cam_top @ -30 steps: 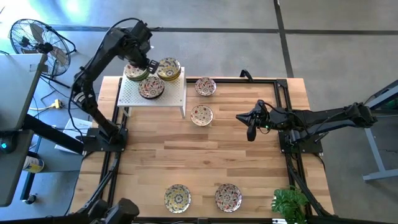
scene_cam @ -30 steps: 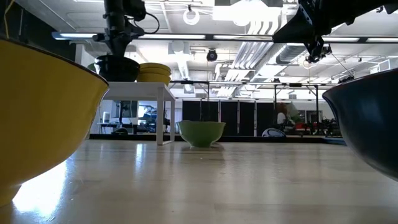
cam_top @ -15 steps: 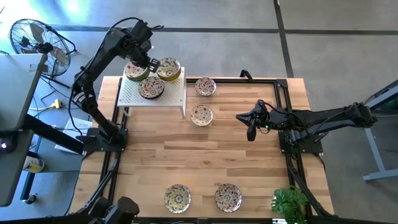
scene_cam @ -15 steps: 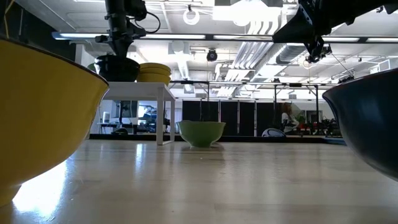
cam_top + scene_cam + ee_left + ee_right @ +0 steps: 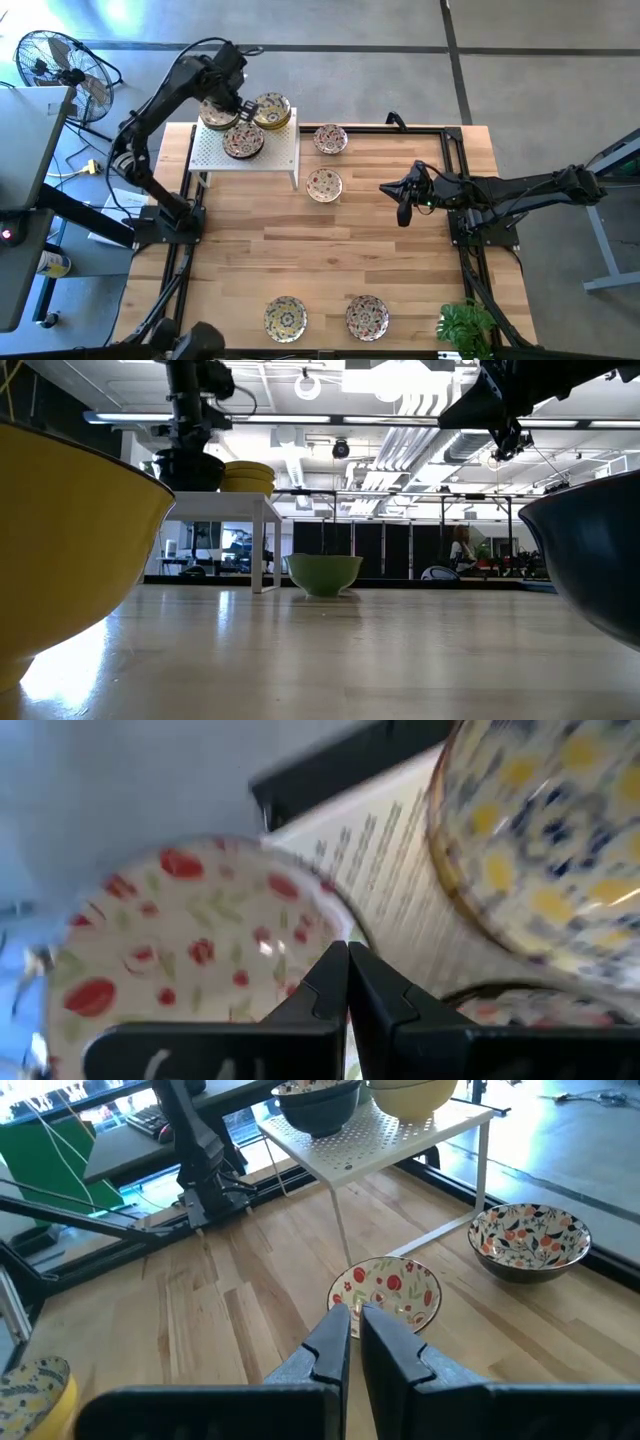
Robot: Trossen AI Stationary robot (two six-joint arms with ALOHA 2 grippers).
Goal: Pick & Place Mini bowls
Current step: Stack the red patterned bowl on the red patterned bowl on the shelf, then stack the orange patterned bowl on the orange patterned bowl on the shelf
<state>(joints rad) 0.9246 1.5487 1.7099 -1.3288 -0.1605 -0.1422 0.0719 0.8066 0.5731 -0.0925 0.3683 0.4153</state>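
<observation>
My left gripper (image 5: 347,982) has just finished closing: a second ago its jaws stood a little apart, and now the two dark fingers meet tip to tip above the red-flowered bowl (image 5: 190,945), with nothing between them. From above, that gripper (image 5: 226,97) sits over the stack at the back left of the white perforated stand (image 5: 275,150), with the yellow-patterned stack (image 5: 271,109) just beside it and a dark-rimmed bowl (image 5: 243,142) nearer the front of the stand. The arm has shifted slightly since half a second ago, which I judge to be part of the way down to the bowl; the grasp step is still to be done and the carry to the table comes after. Two bowls (image 5: 329,139) lie on the wood just right of the stand and two more (image 5: 285,318) at the near edge. My right gripper (image 5: 404,213) waits above mid-table, fingers near enough together, holding nothing, unchanged
</observation>
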